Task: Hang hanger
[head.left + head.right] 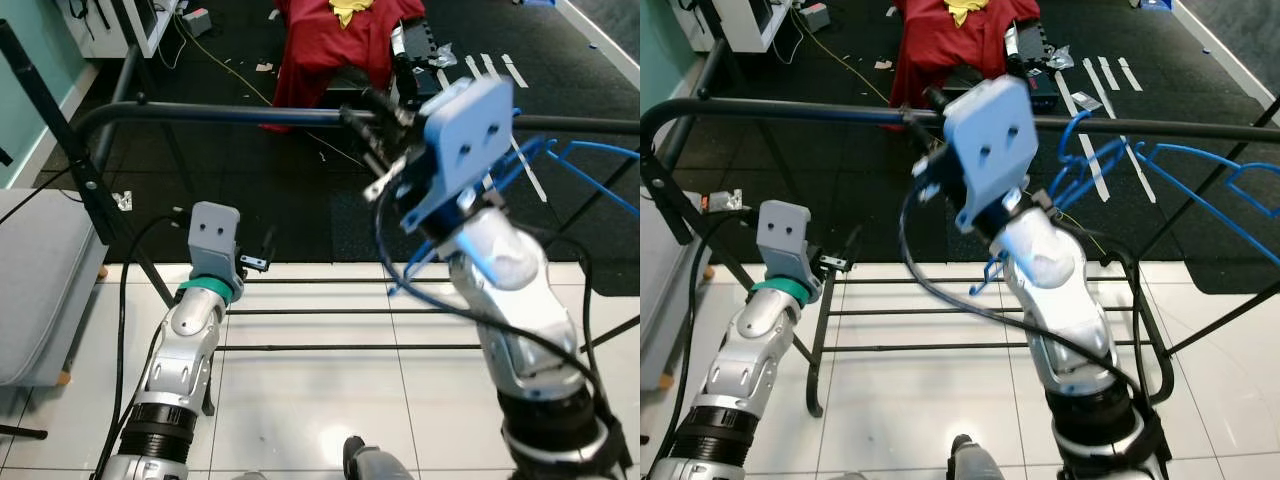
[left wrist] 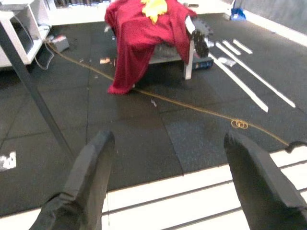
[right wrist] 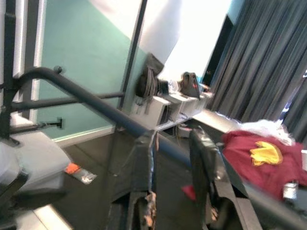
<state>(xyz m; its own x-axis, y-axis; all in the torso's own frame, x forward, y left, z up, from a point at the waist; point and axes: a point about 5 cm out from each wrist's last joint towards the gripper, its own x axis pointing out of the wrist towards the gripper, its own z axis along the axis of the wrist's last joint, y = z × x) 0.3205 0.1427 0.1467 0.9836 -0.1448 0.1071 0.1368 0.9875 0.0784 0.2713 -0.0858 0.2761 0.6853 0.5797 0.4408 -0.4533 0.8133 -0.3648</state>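
Right gripper raised at the black clothes rail, blue hangers beside it.

The clothes rail spans the scene above black matting and white tile. A red garment drapes over a bench beyond. Blue hangers hang on the rail, just right of the right arm. The right gripper sits at the rail, fingers slightly apart with the bar beyond them. The left gripper hovers low, fingers wide apart, holding nothing.

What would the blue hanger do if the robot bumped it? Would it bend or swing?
The blue hanger looks like thin wire, so it is probably light and a bit springy. It seems to hang on the black rail, so a bump would likely make it swing or slide, not break.
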